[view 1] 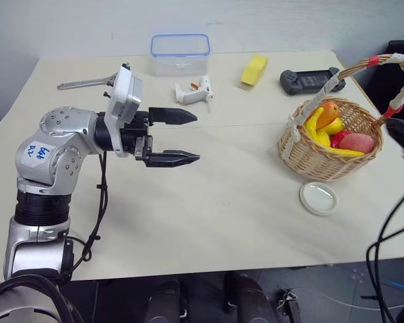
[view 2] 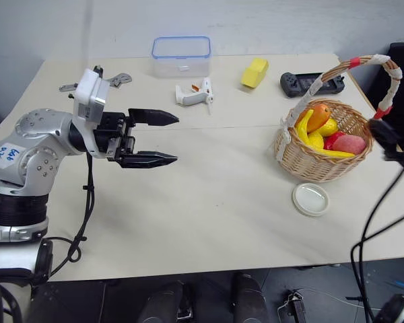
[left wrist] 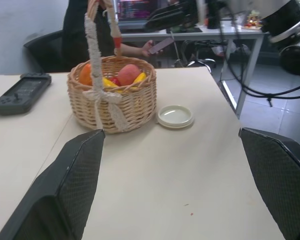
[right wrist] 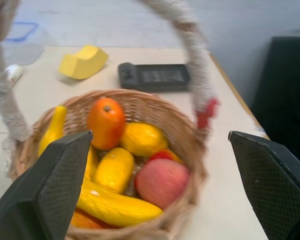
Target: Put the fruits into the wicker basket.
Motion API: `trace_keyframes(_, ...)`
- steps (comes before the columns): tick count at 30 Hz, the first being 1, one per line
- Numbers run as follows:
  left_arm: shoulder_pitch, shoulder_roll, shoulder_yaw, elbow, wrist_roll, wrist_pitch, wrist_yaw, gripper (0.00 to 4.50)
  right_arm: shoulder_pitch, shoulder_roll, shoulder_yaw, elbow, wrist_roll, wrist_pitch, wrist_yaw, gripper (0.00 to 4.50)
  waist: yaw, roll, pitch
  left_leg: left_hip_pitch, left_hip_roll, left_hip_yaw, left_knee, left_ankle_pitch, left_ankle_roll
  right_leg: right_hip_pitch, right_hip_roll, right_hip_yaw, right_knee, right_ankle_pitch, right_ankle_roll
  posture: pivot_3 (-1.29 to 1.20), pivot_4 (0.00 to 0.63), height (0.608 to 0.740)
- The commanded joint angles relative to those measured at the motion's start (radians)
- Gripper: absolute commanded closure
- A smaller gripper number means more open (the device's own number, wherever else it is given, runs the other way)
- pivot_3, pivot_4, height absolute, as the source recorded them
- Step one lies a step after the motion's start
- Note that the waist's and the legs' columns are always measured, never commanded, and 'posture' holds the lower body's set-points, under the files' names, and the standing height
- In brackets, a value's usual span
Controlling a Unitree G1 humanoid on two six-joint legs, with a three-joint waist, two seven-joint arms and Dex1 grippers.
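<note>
With peach (right wrist: 161,182) and banana (right wrist: 115,205) already lying inside wicker basket (view 1: 308,160), right gripper (right wrist: 157,200) released and empty: draw back clear of taped handle (view 1: 392,104) without snagging; left gripper (view 1: 178,138) spread, idle over table (view 1: 222,202)

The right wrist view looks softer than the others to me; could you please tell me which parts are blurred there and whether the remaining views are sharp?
In the right wrist view the wicker basket and its taped handle smear, the peach and banana slightly less; in the head views and the left wrist view the table and white lid look crisp under even light.
</note>
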Motion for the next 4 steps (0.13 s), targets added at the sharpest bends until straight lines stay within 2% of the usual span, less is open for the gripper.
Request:
trace_keyframes(1, -0.030, 0.013, 0.025, 0.019, -0.020, -0.006, -0.036, 0.00, 0.135, -0.085, -0.145, 0.042, 0.042, -0.020, 0.212, 0.01, 0.000, 0.000, 0.000, 0.000, 0.001, 0.000, 0.000, 0.000, 0.000, 0.000, 0.001, 0.000, 0.000, 0.000, 0.000, 0.00, 0.150, 0.740)
trace_keyframes(4, -0.049, 0.006, 0.027, 0.047, -0.019, -0.006, -0.044, 0.00, 0.215, -0.121, -0.175, 0.091, 0.041, -0.061, 0.298, 0.01, -0.003, -0.001, -0.001, 0.002, 0.001, 0.002, 0.000, -0.001, 0.000, 0.002, 0.002, 0.002, -0.005, 0.001, 0.001, 0.00, 0.150, 0.740)
